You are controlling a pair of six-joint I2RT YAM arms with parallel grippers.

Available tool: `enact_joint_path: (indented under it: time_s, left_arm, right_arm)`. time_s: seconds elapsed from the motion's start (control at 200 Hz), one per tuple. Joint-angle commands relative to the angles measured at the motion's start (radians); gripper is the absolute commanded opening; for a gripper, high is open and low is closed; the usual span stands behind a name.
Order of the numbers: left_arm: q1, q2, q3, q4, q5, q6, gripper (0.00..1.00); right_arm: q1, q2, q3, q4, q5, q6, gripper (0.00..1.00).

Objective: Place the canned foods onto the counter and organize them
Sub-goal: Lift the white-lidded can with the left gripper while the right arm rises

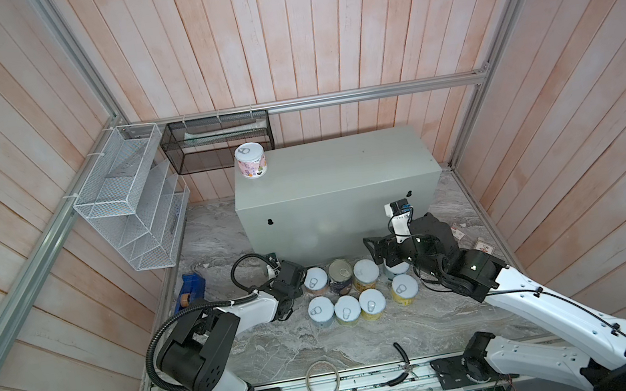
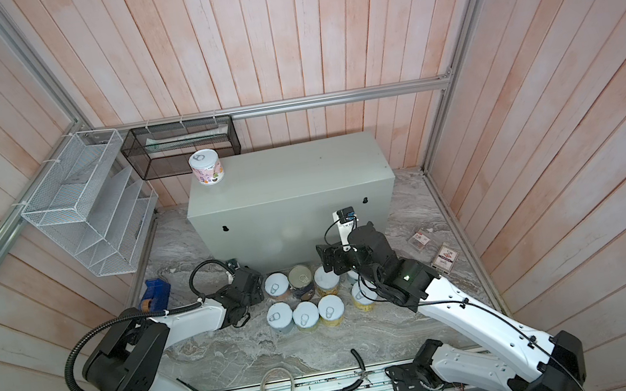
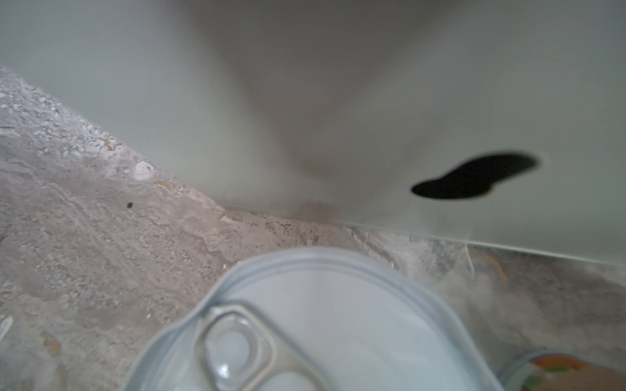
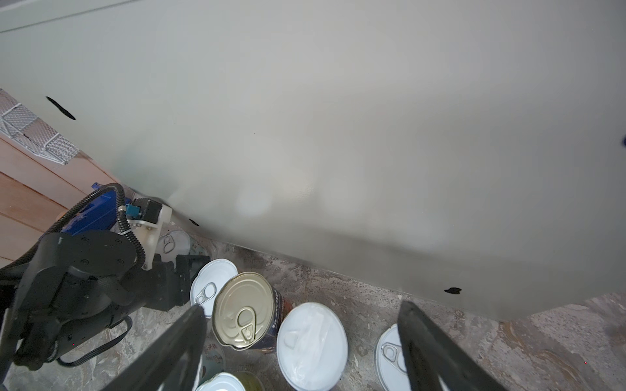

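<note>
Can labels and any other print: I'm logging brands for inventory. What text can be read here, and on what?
No text is legible anywhere.
pink can on the counter: label print too small.
navy can: white characters on its side, blurred.
cards right of the counter: red print too small.
camera sticker: too small.

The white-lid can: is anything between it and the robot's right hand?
Nothing visible lies between them: the open right hand hangs above the white-lid can. But the taller dark can stands close beside it, also between the fingers, and may get bumped.
</note>
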Motion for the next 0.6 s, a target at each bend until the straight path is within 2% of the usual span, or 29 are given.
enact_joint_path:
  time_s: [0.0, 0.115, 0.21, 0.32, 0.43, 0.595]
  left_arm:
    - [-0.031, -0.042, 0.016, -0.103, -0.030, -0.010, 0.00]
    - [-0.097, -0.124, 0.050, -0.254, -0.037, -0.017, 0.00]
    - [-0.135, -0.220, 0.084, -0.385, 0.026, -0.025, 0.00]
    - [-0.155, -0.346, 0.126, -0.524, 0.088, -0.038, 0.00]
    - [-0.161, -0.455, 0.192, -0.673, 0.104, -0.057, 0.00]
    - [-0.161, -0.539, 0.327, -0.852, 0.107, -0.057, 0.00]
  right_arm:
    - [-0.003, -0.003, -0.003, 0.018, -0.008, 0.005, 0.87]
    - [-0.005, -0.012, 0.008, 0.011, -0.003, 0.003, 0.87]
    - [-0.005, -0.021, 0.016, 0.008, 0.002, -0.003, 0.87]
    - [-0.009, -0.030, 0.027, 0.007, 0.008, -0.015, 0.87]
    - [-0.024, -0.030, 0.040, 0.009, 0.001, -0.029, 0.87]
    - [-0.035, -0.025, 0.064, 0.021, -0.011, -0.049, 0.87]
